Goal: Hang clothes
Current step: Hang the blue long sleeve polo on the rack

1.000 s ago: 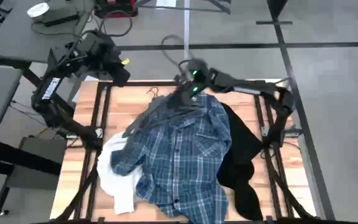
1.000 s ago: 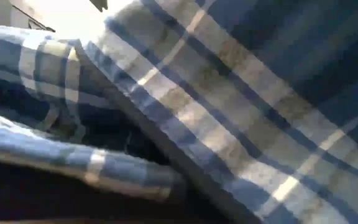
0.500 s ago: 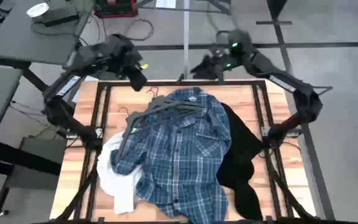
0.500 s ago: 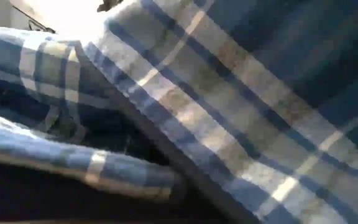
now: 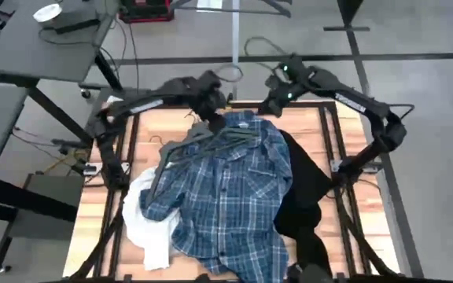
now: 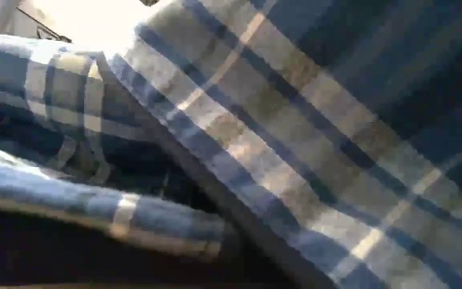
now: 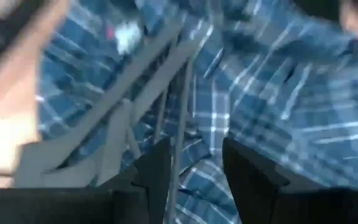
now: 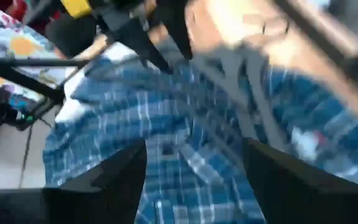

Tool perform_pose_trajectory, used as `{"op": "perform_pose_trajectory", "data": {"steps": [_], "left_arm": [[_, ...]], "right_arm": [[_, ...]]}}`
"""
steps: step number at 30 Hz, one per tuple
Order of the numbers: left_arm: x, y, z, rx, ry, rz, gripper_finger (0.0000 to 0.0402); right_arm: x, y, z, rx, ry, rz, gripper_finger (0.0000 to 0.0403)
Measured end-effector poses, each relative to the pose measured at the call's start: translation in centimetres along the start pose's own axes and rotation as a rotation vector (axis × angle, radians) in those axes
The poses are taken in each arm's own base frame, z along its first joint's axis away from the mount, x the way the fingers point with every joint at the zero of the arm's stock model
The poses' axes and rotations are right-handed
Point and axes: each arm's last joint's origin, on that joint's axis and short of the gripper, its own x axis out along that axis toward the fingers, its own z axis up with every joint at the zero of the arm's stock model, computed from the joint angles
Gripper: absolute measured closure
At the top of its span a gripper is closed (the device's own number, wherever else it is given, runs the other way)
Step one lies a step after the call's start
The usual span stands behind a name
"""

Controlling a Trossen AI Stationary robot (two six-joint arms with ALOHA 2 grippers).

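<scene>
The blue-and-white plaid shirt [image 5: 226, 189] lies spread on the wooden table [image 5: 144, 130], its collar at the far edge. It fills the low view [image 6: 295, 144]. The black top [image 5: 305, 196] lies under its right side and the white top [image 5: 144, 224] under its left. Dark thin hangers [image 5: 199, 141] lie across the shirt's upper left. My left gripper [image 5: 215, 110] is part open over the hangers [image 7: 117, 106] near the collar. My right gripper [image 5: 272, 98] is open and empty above the collar's right side; its wrist view shows the shirt [image 8: 185, 149] below it. My left gripper [image 7: 197, 180] comes from above, pointing down, with its part-open fingers [image 7: 157, 171] over the thin hangers lying on the shirt. I cannot tell whether they touch a hanger bar.
A dark metal frame [image 5: 128, 149] runs round the table top. A grey desk [image 5: 38, 39] stands at the far left, and cables and a red box [image 5: 144, 9] lie on the floor beyond the far edge. Bare wood shows at the table's left side [image 5: 93, 228].
My left gripper has swung from beyond the table's far-left corner toward the right, to above the hangers at the shirt's collar. My right gripper has left the collar, gone up and past the far edge, then come back toward the collar's right side. The clothes have stayed in place.
</scene>
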Motion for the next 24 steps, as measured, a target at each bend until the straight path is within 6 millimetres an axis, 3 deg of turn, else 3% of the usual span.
{"op": "perform_pose_trajectory", "data": {"steps": [6,15,18,24], "left_arm": [[5.0,0.3,-0.4,0.122,0.094,-0.007,0.0275],[10.1,1.9,-1.3,0.113,0.192,0.003,0.0275],[10.8,3.1,-1.6,0.079,0.216,0.022,0.0275],[9.8,4.7,-1.6,0.059,0.238,0.100,0.0275]], "right_arm": [[4.0,-0.6,-5.2,0.094,0.001,-0.026,0.0157],[7.0,0.9,-7.6,0.039,-0.044,-0.156,0.0157],[7.3,0.9,-8.1,0.040,-0.036,-0.168,0.0157],[8.1,-0.1,-11.4,0.083,0.040,-0.245,0.0157]]}}
